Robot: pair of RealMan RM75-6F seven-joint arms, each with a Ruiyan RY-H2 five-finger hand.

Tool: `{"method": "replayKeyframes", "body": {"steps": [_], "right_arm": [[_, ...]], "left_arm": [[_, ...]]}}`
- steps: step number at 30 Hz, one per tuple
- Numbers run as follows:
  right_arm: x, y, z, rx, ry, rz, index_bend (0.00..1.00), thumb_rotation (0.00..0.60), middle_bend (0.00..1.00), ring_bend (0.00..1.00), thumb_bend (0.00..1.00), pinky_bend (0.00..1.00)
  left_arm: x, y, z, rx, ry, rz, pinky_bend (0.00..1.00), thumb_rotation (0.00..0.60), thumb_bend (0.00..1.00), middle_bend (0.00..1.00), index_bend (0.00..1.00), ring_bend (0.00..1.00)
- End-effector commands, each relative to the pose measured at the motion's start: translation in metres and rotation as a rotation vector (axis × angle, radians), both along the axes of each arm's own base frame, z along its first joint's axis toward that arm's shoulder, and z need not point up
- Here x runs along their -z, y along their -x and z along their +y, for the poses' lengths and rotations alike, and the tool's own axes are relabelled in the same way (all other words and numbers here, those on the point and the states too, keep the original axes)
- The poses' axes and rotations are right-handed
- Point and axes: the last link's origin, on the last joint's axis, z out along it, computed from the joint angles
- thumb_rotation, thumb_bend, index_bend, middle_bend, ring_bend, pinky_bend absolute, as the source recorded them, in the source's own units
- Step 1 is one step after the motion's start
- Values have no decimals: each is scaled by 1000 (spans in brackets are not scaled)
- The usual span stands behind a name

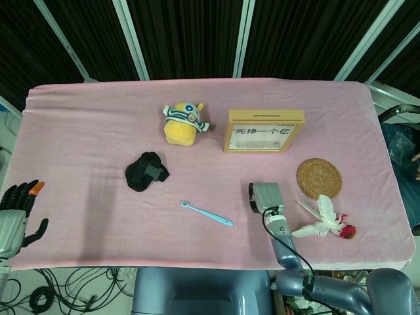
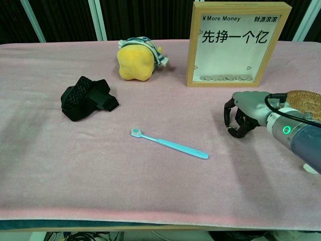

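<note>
While the wooden coin-box frame (image 2: 238, 45) stands upright just beyond the right hand (image 2: 246, 114), apart from it, with a row of coins lying behind its glass, the hand itself hangs low over the pink tablecloth (image 2: 150, 191). It is palm down, with its fingers (image 2: 234, 131) curled under and their tips at or just off the fabric. Whether anything small is pinched beneath them cannot be told from either view. A woven coaster (image 2: 306, 103) lies close behind the wrist on the hand's outer side, and a white feather with a red tip (image 1: 321, 220) lies nearer the robot on that same side. A light blue toothbrush (image 2: 170, 144) lies toward the hand's inner side, well apart. A black fabric pouch (image 2: 85, 98) and a yellow plush toy (image 2: 135, 60) sit farther off that way. As I judge it, curled fingertips this low could snag and drag the soft cloth, and a forward push could tip the upright frame. The left hand (image 1: 14, 213) hovers off the table's near corner, fingers spread, holding nothing.
</note>
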Motion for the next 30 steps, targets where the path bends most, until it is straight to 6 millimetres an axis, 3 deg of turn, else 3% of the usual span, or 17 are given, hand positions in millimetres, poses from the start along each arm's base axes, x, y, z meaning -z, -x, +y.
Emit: {"method": "replayKeyframes", "body": {"steps": [1, 30], "right_arm": [[-1, 0, 0, -1, 2, 0, 499, 600, 860, 877, 339, 878], [-3, -1, -2, -2, 13, -3, 564, 600, 861, 877, 357, 878]], "left_arm": [[0, 0, 0, 0, 0, 0, 0, 600, 407, 38, 22, 0], [1, 0, -1, -5, 7, -4, 0, 600, 407, 38, 24, 0]]}}
